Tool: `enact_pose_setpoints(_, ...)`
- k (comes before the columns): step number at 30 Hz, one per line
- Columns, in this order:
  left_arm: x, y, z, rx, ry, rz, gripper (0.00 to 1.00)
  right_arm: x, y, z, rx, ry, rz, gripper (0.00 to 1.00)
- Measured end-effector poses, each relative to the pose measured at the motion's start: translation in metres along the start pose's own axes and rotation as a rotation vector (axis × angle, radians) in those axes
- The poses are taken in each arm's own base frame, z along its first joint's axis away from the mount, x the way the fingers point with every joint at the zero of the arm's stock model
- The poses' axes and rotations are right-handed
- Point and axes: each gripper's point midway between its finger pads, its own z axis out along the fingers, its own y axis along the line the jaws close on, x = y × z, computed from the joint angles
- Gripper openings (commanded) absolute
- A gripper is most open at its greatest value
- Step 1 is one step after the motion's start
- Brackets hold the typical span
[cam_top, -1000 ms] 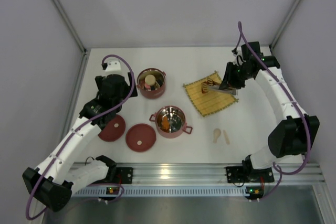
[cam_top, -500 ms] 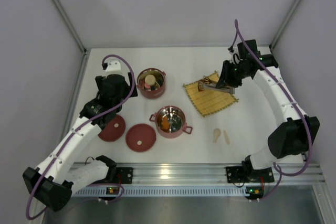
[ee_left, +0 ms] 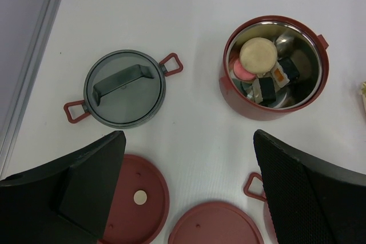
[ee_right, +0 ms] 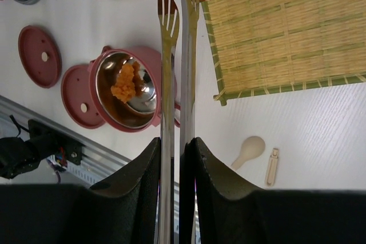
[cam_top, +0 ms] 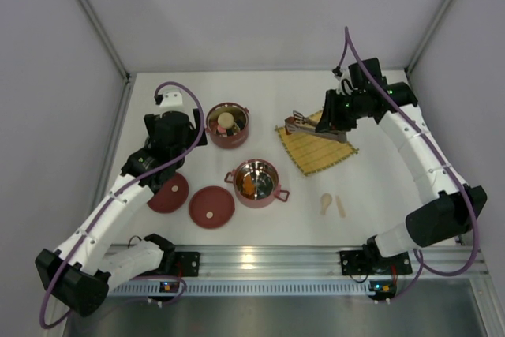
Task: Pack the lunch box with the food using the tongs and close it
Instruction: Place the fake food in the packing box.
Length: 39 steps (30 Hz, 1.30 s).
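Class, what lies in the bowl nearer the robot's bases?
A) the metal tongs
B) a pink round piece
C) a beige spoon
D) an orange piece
D: the right wrist view shows an orange piece lying on the steel bottom of the near bowl.

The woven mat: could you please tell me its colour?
Mat: straw yellow, green edging; best in right wrist view.
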Motion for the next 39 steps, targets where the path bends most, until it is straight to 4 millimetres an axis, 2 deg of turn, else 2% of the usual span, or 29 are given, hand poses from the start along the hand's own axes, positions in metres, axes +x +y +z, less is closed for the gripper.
enact_pose_setpoints(19,0.0,0.001,0.0,-0.006,-0.001,0.003,0.99,0.044,0.056,-0.052,-0.127,-0.001,-0.085,0.18)
enact_pose_setpoints(24,0.0,0.001,0.0,-0.006,-0.001,0.002,0.99,0.065,0.076,-0.061,-0.178,0.019,-0.113,0.18)
enact_pose_setpoints(30,0.0,0.001,0.0,-0.006,-0.001,0.002,0.99,0.096,0.091,-0.06,-0.207,0.076,-0.135,0.18)
enact_pose_setpoints(35,0.0,0.001,0.0,-0.006,-0.001,0.002,0.99,0.125,0.095,-0.053,-0.202,0.144,-0.141,0.18)
enact_pose_setpoints(39,0.0,0.001,0.0,-0.006,-0.001,0.002,0.99,0.138,0.093,-0.044,-0.186,0.181,-0.136,0.18)
